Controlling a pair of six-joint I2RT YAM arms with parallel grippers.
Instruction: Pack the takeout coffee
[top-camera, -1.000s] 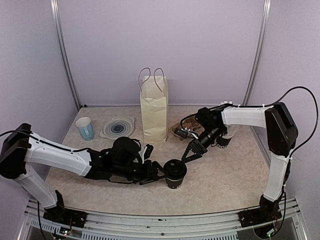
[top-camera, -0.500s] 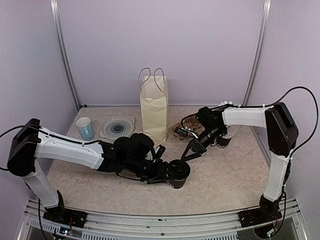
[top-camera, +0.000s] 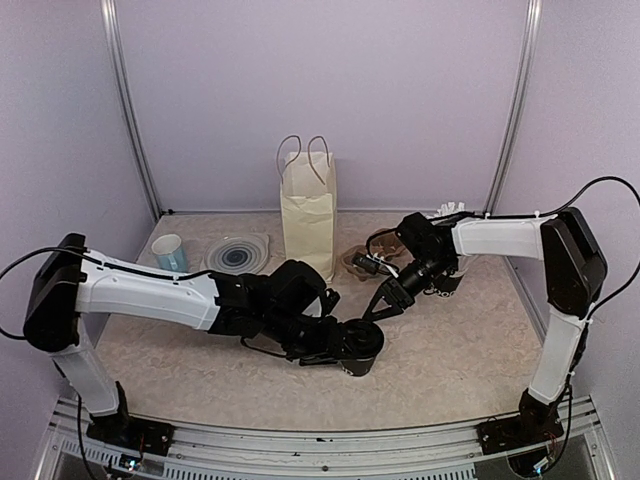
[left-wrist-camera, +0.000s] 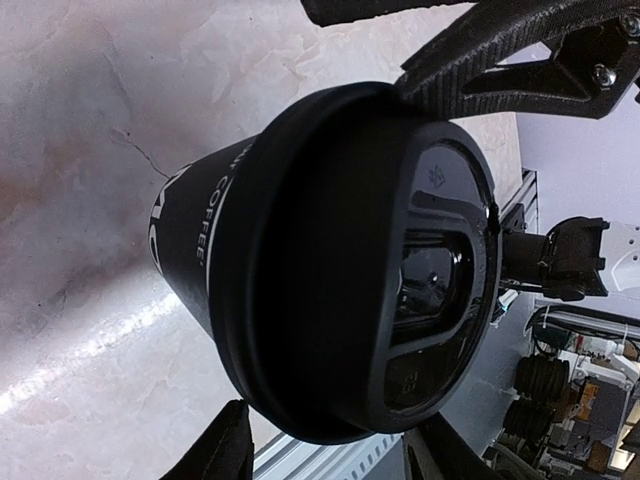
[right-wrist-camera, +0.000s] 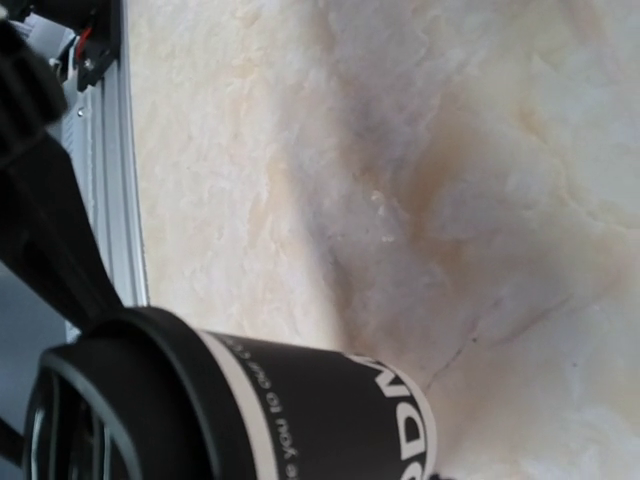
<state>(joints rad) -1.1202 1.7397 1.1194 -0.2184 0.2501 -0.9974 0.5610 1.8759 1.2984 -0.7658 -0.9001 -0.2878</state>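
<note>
**A:** So where's the coffee?

**B:** One lidded cup (top-camera: 360, 345) is at the front centre of the table (top-camera: 450, 350). It's out in front of the paper bag (top-camera: 308, 225), well apart from it. In the left wrist view the lid (left-wrist-camera: 430, 260) is seated all the way round, and there's white lettering on the cup wall.

**A:** Upright?

**B:** From overhead it leans slightly toward the right arm. Can't tell if the base sits flat.

**A:** Left claw?

**B:** The left gripper (top-camera: 345, 348) reaches in from the left. Its jaws are partway apart, with the cup between them up near the lid. It's black on black, so I can't tell whether the pads bite or just bracket it.

**A:** Right one?

**B:** The right gripper (top-camera: 384, 303) is just behind and to the right of the cup, angled down at it. Its jaws are spread in a narrow V with nothing between them. The lower fingertip looks to meet the lid's rim.

**A:** Anything else on deck?

**B:** A black cup (top-camera: 440, 283) with white print stands behind the right forearm, its top hidden. A blue cup (top-camera: 170, 257) is back left, well away from the bag.
</note>
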